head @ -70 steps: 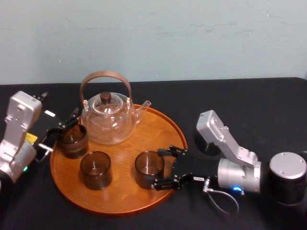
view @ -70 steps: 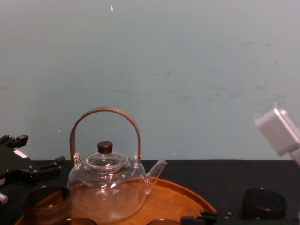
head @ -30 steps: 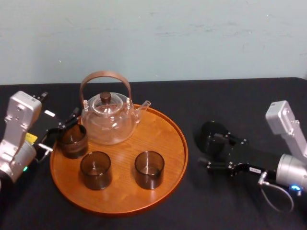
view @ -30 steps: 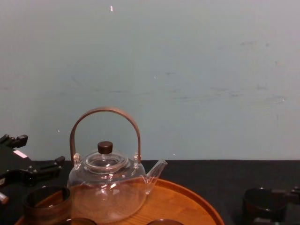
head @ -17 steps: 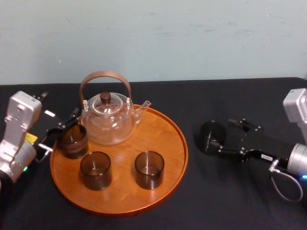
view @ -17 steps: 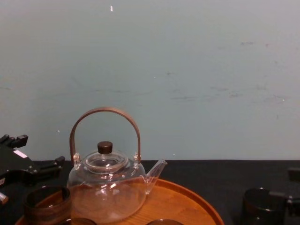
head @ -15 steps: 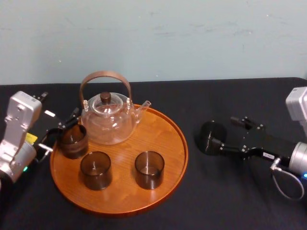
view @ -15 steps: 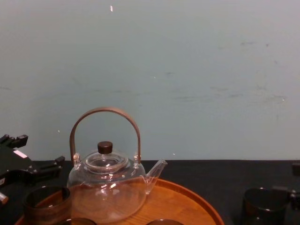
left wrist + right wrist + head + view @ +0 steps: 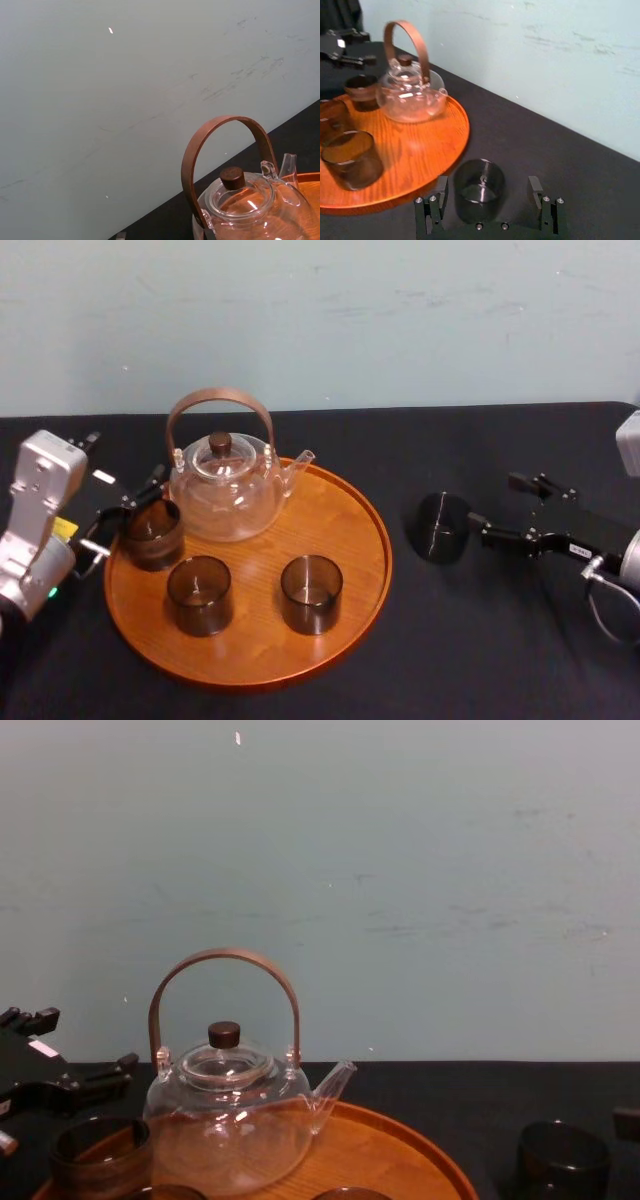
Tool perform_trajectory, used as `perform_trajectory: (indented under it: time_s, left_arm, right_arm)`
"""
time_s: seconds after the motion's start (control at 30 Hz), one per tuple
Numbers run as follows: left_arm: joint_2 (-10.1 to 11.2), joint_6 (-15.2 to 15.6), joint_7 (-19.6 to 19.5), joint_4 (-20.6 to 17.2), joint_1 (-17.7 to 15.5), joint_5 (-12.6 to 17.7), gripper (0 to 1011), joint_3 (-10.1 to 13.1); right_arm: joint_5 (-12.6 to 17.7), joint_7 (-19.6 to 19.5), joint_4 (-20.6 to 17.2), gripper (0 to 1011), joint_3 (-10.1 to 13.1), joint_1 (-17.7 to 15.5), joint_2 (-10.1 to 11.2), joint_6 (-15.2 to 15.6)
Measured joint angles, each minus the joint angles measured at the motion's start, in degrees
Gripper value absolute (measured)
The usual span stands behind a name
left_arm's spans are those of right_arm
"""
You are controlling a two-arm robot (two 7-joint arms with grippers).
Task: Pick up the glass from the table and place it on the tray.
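A dark glass (image 9: 438,527) stands upright on the black table (image 9: 480,640), right of the round wooden tray (image 9: 350,540). My right gripper (image 9: 492,501) is open just right of this glass. In the right wrist view the glass (image 9: 479,189) sits between the spread fingers (image 9: 438,196) without touching them. In the chest view it (image 9: 560,1157) shows low at the right. Three more dark glasses (image 9: 311,593) stand on the tray with a clear teapot (image 9: 226,490). My left gripper (image 9: 125,515) is open at the tray's left edge, beside the leftmost glass (image 9: 153,533).
The teapot's tall brown handle (image 9: 224,960) rises over the back of the tray (image 9: 400,1150). A pale wall runs behind the table. Bare black tabletop lies in front of and behind the table glass. The teapot (image 9: 245,200) shows close in the left wrist view.
My right gripper has let go of the front-right glass on the tray and drawn back to the right, past the glass on the table. The left arm and all the glasses stayed still.
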Motion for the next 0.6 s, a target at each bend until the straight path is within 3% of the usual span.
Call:
perform_trajectory:
  time_s: [0.33, 0.6]
  left_arm:
    - [0.0, 0.0, 0.0, 0.0, 0.0, 0.0, 1001, 0.0]
    - [0.0, 0.0, 0.0, 0.0, 0.0, 0.0, 1002, 0.0]
  right_arm:
    - [-1.3, -0.49, 2.45, 1002, -0.16, 0.98, -0.95, 2.32]
    - [-2.02, 1.47, 3.4, 1002, -1.88, 1.65, -1.33, 3.09]
